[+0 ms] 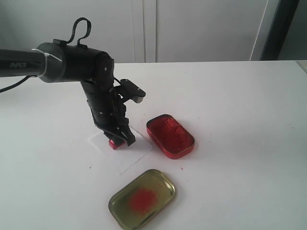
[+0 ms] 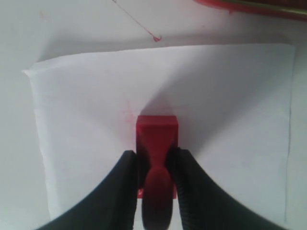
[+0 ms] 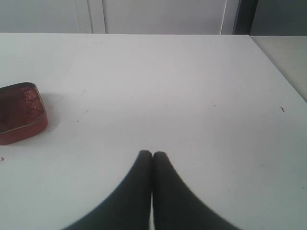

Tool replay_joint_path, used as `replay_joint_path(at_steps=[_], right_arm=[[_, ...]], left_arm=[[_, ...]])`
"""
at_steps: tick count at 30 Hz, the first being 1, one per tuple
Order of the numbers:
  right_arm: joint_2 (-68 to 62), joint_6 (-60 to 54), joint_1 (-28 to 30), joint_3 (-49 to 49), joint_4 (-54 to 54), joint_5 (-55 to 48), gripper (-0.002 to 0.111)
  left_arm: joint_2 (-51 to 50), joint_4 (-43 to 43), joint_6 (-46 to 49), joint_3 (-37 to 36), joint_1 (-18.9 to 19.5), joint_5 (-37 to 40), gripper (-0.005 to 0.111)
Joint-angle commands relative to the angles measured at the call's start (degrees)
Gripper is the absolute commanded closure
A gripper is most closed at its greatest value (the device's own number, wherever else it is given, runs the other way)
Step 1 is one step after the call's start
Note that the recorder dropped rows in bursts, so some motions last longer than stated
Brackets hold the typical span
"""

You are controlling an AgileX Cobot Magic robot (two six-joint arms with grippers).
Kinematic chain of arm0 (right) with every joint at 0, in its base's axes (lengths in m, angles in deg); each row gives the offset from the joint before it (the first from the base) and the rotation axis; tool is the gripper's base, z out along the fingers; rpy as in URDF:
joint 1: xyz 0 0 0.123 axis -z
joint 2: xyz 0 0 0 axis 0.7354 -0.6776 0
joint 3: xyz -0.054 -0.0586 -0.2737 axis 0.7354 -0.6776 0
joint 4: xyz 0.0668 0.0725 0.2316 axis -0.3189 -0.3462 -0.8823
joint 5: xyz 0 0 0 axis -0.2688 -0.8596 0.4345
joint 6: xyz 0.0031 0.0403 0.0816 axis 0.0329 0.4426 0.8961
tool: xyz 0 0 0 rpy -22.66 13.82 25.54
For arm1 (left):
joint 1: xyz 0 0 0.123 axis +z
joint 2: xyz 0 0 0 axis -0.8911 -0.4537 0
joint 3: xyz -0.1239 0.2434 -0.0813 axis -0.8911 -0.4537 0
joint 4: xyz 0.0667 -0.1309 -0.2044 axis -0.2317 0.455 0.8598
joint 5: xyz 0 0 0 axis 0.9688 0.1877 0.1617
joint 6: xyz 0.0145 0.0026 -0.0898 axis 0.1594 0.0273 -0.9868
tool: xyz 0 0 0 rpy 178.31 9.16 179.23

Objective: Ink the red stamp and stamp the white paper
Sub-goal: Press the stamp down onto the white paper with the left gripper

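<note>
Left pincer (image 2: 154, 153): we had it clamped on the narrow handle of the red stamp (image 2: 157, 132), pointing down over the sheet.
Right pincer (image 3: 152, 154): jaws together, holding nothing, above bare desk (image 3: 192, 86), away from the work.
Stamp position: block base near the middle of the white paper (image 2: 230, 96); we could not tell whether it pressed flat.
Surroundings: red ink tin (image 1: 170, 135) just beside the paper, gold lid (image 1: 142, 198) apart.
Pressing well: we judged it needed a straight downward push, base level, no twist or slide, then a vertical lift.
Risk: we thought the thin sheet might cling to the inked base.
</note>
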Motion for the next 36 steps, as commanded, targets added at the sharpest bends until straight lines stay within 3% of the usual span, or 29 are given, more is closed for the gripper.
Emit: replay_joint_path(at_steps=[1,36], right_arm=[[0.20,0.02,-0.03,-0.26,0.33,0.81,0.108],[0.20,0.02,-0.03,-0.26,0.33,0.81,0.108]], left_arm=[[-4.13,-0.11,-0.49,-1.07,-0.10,1.55,0.107],[-6.20,-0.21,-0.49,-0.70,-0.10,4.44,0.107]])
